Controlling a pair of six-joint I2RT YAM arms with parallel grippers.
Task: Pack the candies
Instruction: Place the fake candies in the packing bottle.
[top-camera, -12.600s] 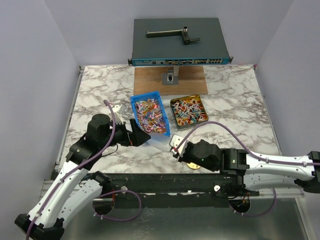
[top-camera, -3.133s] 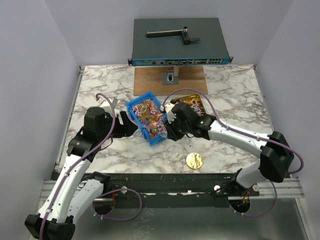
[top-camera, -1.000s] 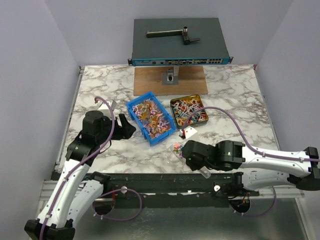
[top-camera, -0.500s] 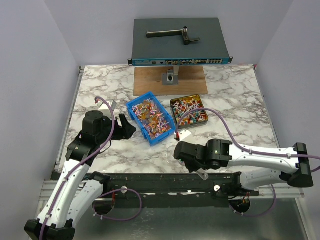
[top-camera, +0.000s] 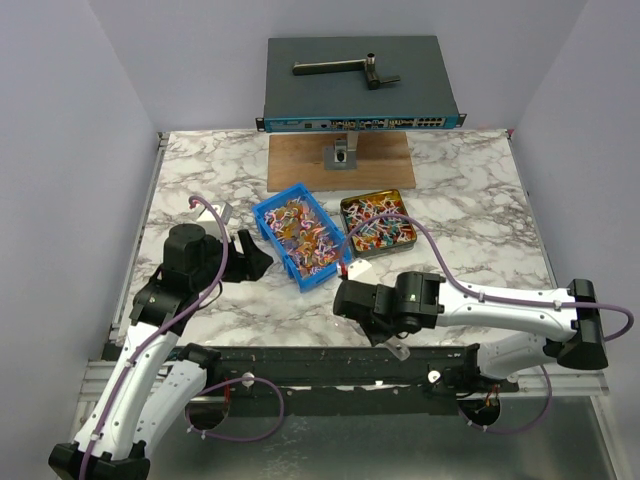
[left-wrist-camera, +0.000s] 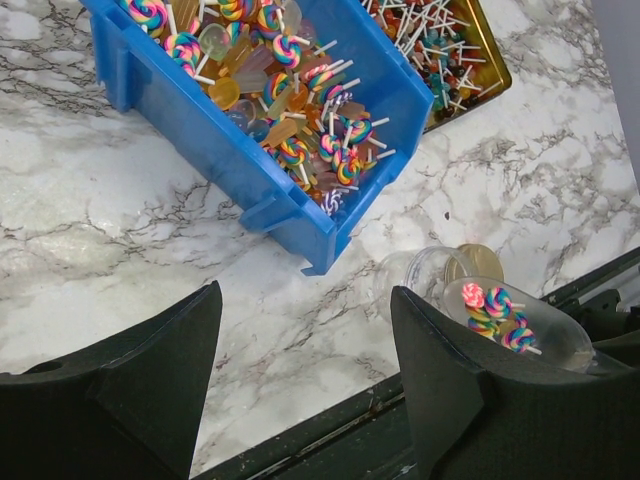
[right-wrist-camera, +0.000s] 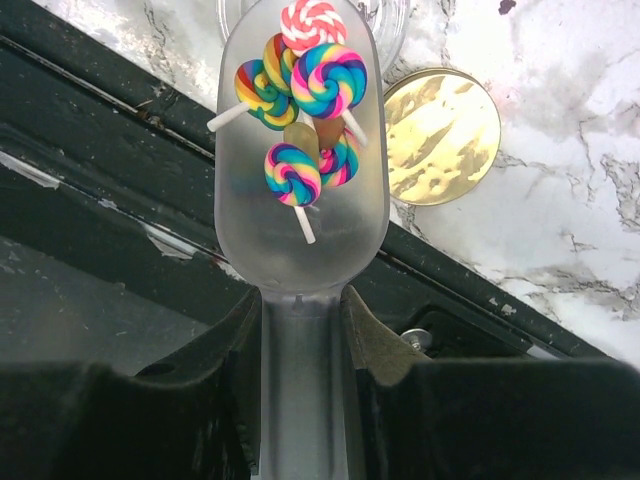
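Note:
The candies are swirl lollipops: many fill a blue bin (top-camera: 300, 238) (left-wrist-camera: 250, 150), and plain round lollipops lie in a gold tin (top-camera: 378, 222) (left-wrist-camera: 470, 60). My right gripper (right-wrist-camera: 303, 310) is shut on the handle of a translucent scoop (right-wrist-camera: 300, 190) (left-wrist-camera: 540, 335). Several candies (right-wrist-camera: 310, 85) lie in the scoop. It hovers at the near table edge, its tip over a clear jar (left-wrist-camera: 420, 275) (right-wrist-camera: 392, 20). A round gold lid (right-wrist-camera: 440, 135) (left-wrist-camera: 478, 262) lies beside the jar. My left gripper (top-camera: 250, 255) (left-wrist-camera: 305, 300) stands open and holds nothing, left of the bin.
A black rail (right-wrist-camera: 90, 130) runs along the near table edge under the scoop. At the back, a dark network box (top-camera: 360, 85) stands behind a wooden board (top-camera: 340, 150). In the top view my right arm (top-camera: 480, 300) covers the jar and lid.
My right arm has swung left along the near edge with the loaded scoop, now covering the jar in the top view. The left arm has moved a little left.

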